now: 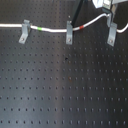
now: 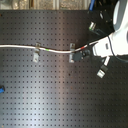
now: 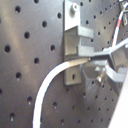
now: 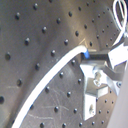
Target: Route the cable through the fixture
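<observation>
The cable runs across the upper part of the perforated board in the first exterior view, entering from the first exterior view's left edge. It passes thru the slotted top of the left clip, shows a green band just past it, then goes thru the middle clip. A red band sits just beyond the middle clip. From there the cable rises toward the gripper at the top right of the first exterior view. The right clip stands below the gripper; can't tell from this view whether the cable sits in its slot.

In the second exterior view the cable comes from the second exterior view's left edge, thru one clip, w/ the green band beside it, then to a second clip. The white arm reaches in from the second exterior view's right, its end near the second clip. A third clip sits below the arm. A small blue object lies at the second exterior view's left edge, well apart.

In the first wrist view the cable curves up to a clip and meets a dark finger. In the second wrist view the cable passes through the gripper's fingers above a clip. The gripper looks clenched on the cable.
</observation>
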You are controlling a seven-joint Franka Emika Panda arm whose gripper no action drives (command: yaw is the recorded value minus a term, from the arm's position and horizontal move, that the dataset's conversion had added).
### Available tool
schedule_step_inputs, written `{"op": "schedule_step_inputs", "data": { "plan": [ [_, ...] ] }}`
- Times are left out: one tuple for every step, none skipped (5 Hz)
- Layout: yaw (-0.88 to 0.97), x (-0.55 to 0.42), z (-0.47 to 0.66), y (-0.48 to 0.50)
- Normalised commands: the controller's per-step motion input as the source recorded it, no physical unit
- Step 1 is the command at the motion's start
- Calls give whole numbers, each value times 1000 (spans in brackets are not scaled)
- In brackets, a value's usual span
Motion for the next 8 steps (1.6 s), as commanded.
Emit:
{"op": "schedule_step_inputs", "data": {
  "plan": [
    [-189, -125, -525, -368],
    [-306, -150, -517, -348],
    [0, 33, -235, 16],
    [269, 101, -76, 204],
    [303, 153, -95, 174],
    [303, 130, 3, 111],
    [274, 156, 4, 87],
    [40, 116, 260, 43]
  ]
}}
